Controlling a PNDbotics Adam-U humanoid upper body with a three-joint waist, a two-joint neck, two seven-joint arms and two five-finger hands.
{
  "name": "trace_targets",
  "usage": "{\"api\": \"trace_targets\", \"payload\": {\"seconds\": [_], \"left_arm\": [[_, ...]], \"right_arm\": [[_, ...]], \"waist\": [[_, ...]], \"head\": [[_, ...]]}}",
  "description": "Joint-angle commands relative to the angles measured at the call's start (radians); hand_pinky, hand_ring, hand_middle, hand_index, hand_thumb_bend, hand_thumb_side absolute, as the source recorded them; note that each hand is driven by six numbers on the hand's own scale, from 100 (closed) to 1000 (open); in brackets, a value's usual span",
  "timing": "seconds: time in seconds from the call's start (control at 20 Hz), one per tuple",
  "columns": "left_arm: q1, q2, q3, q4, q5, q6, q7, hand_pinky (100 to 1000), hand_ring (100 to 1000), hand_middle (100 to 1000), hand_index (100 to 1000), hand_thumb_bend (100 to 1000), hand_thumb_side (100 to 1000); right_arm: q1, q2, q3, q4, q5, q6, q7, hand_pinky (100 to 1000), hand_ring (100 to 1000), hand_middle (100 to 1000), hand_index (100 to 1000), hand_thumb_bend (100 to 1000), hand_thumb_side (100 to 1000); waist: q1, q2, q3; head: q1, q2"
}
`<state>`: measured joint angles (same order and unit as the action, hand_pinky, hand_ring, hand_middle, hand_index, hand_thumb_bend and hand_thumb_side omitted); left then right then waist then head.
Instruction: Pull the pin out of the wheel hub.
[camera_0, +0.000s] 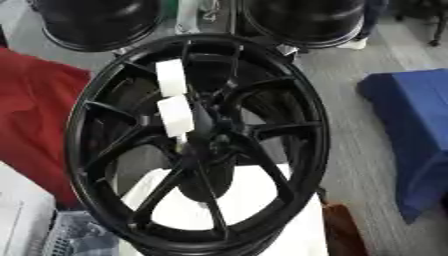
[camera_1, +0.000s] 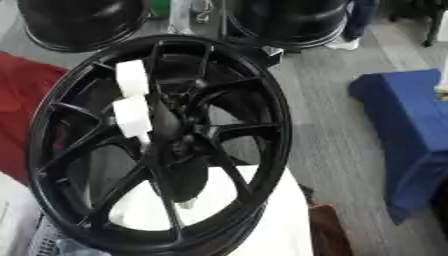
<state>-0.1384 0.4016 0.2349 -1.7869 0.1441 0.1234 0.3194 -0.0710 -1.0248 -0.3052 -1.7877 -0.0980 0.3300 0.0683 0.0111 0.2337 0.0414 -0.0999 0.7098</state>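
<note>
Black wheel hub (camera_0: 199, 145) lies face up, filling centre of view, lower rim on white bench (camera_0: 254, 200). White two-block pin (camera_0: 175, 97) sits on spokes just above hub centre, stem reaching toward centre bore. Neither robot hand in sight, so finger state not visible. Red cloth (camera_0: 35, 120) left of hub, blue cloth (camera_0: 416, 130) right.
</note>
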Motion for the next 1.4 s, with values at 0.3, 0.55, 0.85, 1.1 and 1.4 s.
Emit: {"api": "trace_targets", "payload": {"seconds": [0.3,0.55,0.85,1.1,1.4], "left_arm": [[-0.004,0.006,0.013,-0.025,0.001,-0.002,0.007,726,534,483,712,444,559],[-0.016,0.0,0.006,-0.036,0.002,-0.003,0.003,726,534,483,711,443,556],[-0.03,-0.01,-0.004,-0.048,0.003,-0.003,-0.002,725,533,482,711,447,552],[-0.037,-0.019,-0.007,-0.057,0.003,-0.006,0.001,724,533,481,709,448,548],[-0.067,-0.035,-0.022,-0.085,0.0,-0.01,-0.005,724,534,482,709,452,540]], "right_arm": [[0.05,0.091,-0.069,-0.088,-0.06,-0.024,-0.156,943,836,774,871,160,283],[0.034,0.116,-0.044,-0.152,-0.204,-0.066,-0.288,928,762,656,802,100,244],[-0.004,0.15,0.004,-0.208,-0.323,-0.136,-0.314,929,746,636,791,100,261],[-0.034,0.199,0.024,-0.212,-0.386,-0.218,-0.317,936,737,624,787,100,275],[-0.047,0.267,0.05,-0.212,-0.399,-0.254,-0.292,938,737,626,793,100,290]], "waist": [[0.0,-0.022,0.003],[0.0,-0.024,0.01],[0.003,-0.028,0.02],[0.005,-0.026,0.023],[0.011,-0.026,0.029]], "head": [[-0.015,-0.015],[-0.03,-0.017],[-0.047,-0.014],[-0.054,-0.008],[-0.044,-0.009]]}}
